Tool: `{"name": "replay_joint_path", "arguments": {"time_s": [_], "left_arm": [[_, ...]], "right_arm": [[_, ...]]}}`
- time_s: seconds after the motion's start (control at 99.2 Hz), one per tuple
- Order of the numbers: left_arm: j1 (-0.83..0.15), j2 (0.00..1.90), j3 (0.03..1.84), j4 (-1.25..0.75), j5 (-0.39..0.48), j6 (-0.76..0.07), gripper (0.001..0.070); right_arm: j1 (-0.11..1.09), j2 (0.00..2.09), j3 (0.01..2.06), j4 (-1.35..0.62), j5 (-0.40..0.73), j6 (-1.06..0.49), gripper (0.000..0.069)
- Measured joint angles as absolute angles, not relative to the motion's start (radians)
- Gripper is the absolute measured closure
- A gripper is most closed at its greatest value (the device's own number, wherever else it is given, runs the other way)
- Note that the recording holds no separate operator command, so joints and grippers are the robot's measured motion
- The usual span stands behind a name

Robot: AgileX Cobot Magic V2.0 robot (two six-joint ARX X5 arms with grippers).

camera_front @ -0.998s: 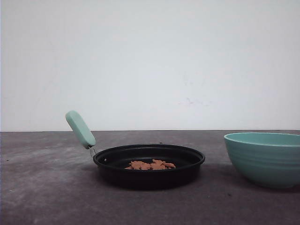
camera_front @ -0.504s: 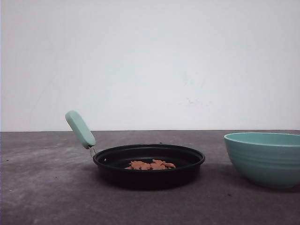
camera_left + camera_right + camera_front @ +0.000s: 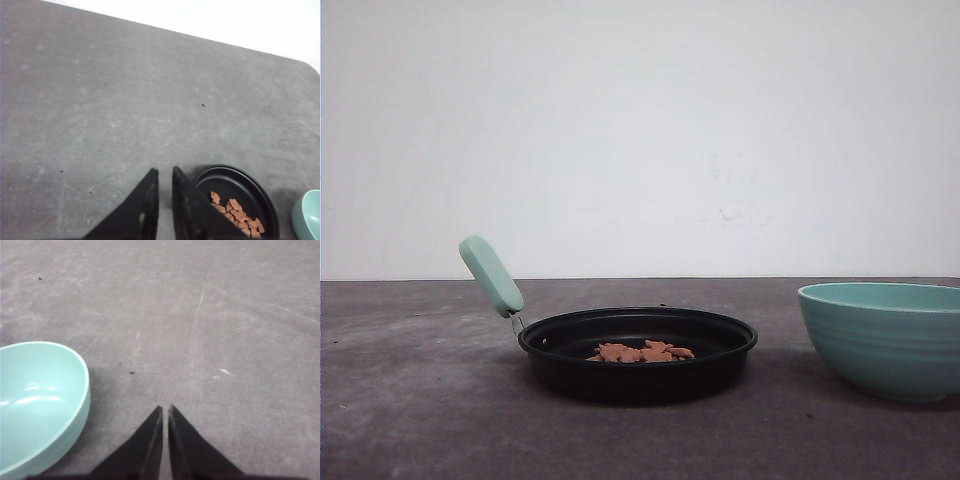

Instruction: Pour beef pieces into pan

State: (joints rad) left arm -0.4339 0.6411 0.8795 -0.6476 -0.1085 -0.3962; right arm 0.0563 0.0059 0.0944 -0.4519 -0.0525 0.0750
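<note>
Low front camera faces the wall; wrist cameras look down, sharing only the bowl (image 3: 882, 338).

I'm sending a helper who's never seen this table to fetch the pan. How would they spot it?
On the grey table, look left of the deep ribbed teal bowl. The shallow round black pan holds reddish-brown beef pieces, and alone has a mint-green handle angled upward.

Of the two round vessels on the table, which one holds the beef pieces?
The black pan with the mint-green handle holds the beef pieces. The teal bowl to its right looks empty in the right wrist view.
</note>
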Motion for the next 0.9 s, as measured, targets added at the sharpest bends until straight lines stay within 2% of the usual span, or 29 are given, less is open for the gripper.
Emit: {"name": "replay_joint_path", "arguments": {"time_s": [0.212,0.282,0.383,0.494,0.656,0.898], "left_arm": [[-0.405,0.537,0.879,-0.69,-0.11,-0.362,0.0687],[-0.392,0.49,0.879,-0.722,-0.166,-0.334,0.0688],[-0.365,0.417,0.879,-0.78,-0.284,-0.238,0.0687],[-0.321,0.344,0.872,-0.833,-0.326,-0.098,0.0687],[-0.232,0.268,0.772,-0.772,-0.327,0.007,0.0687],[-0.126,0.006,0.445,-0.564,-0.242,0.019,0.0687]], "right_arm": [[0.056,0.006,0.094,-0.452,-0.052,0.075,0.0674],[0.056,0.006,0.094,-0.452,-0.052,0.075,0.0674],[0.056,0.006,0.094,-0.452,-0.052,0.075,0.0674],[0.056,0.006,0.094,-0.452,-0.053,0.075,0.0674],[0.056,0.006,0.094,-0.452,-0.052,0.075,0.0674],[0.056,0.006,0.094,-0.452,-0.052,0.075,0.0674]]}}
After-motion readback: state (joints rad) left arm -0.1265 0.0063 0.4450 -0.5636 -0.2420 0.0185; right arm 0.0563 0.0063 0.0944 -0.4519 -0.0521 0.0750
